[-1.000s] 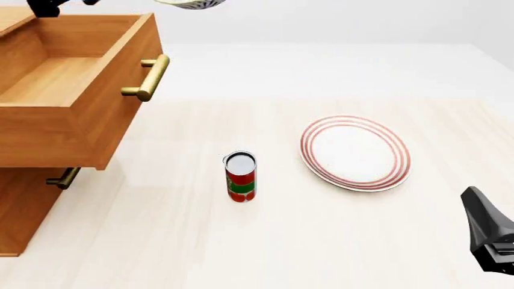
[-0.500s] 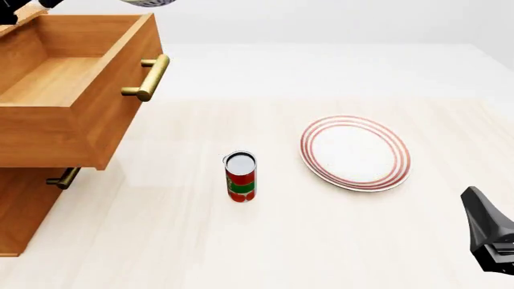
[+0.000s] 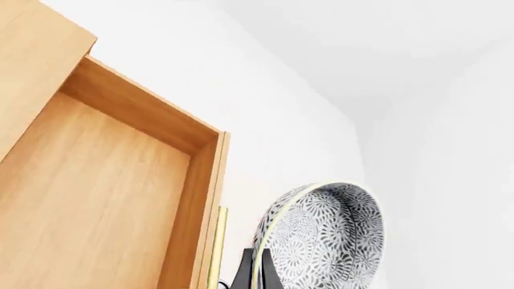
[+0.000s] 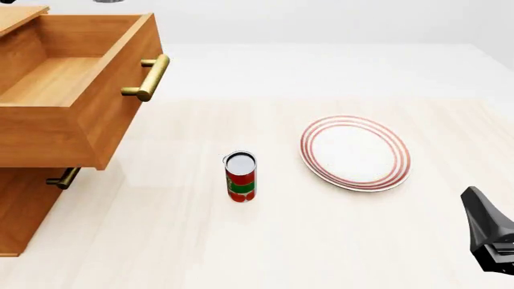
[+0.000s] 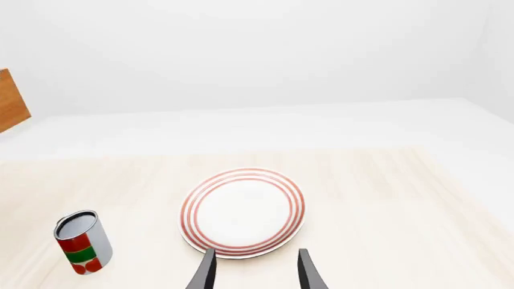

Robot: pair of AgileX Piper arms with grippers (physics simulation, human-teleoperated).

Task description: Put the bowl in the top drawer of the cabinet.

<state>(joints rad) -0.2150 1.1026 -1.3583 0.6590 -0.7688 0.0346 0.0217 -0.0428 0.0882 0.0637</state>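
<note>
The round, deep white ceramic bowl (image 3: 321,238) with dense blue-grey floral speckling is pinched at its rim by the left tool (image 3: 255,274); the right tool (image 5: 253,269) hangs parted, empty.

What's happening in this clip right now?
The left hand grips the speckled bowl by its rim, holding it up in the air beside the open top drawer of the cabinet; it is not inside yet. The right hand rests open near the red-ringed plate. A can stands untouched on the table.
</note>
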